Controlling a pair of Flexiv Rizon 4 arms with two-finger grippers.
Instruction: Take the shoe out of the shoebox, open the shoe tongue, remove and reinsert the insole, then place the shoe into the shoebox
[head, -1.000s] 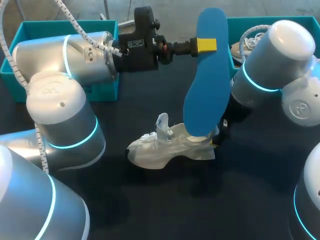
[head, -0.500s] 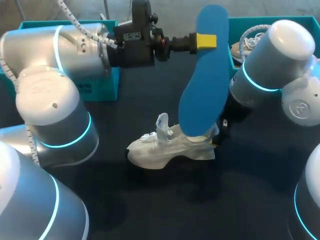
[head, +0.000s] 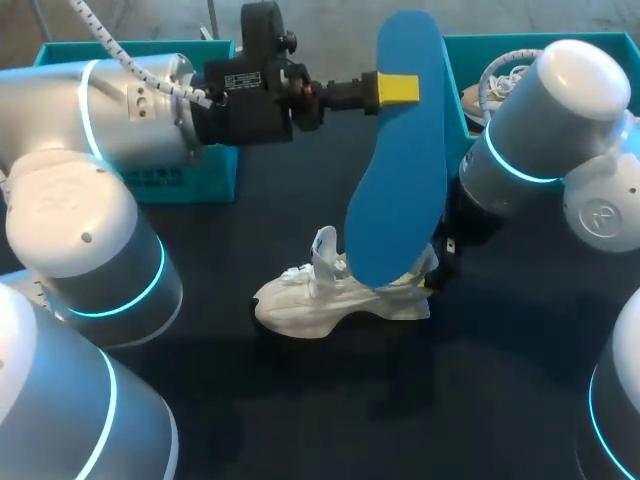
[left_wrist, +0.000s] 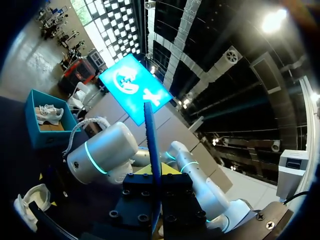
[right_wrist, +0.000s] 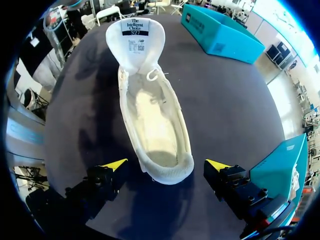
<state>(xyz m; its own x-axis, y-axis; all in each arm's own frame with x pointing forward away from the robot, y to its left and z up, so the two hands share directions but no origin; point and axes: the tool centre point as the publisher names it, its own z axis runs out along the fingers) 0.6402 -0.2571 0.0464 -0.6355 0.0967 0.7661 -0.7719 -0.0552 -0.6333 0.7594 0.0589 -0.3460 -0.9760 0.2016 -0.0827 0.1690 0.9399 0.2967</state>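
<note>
My left jaws are clamped on the blue insole (head: 395, 170), holding it upright above the white shoe (head: 330, 300). The shoe lies mid-desk (head: 300, 420), toe to the left, tongue (head: 325, 248) raised. My right jaws stand open either side of its heel (right_wrist: 167, 172), gripping nothing. I'd pinch the heel first, then tip the insole's lower end leftward and slide it under the tongue slowly, so it doesn't buckle.

Robotics lab bench, grey left arm (head: 90, 240) and right arm (head: 545, 110) ringed in cyan light, dark table (head: 300, 420), teal shoebox (head: 185, 185) at ten o'clock, second shoebox (head: 458, 75) at two
</note>
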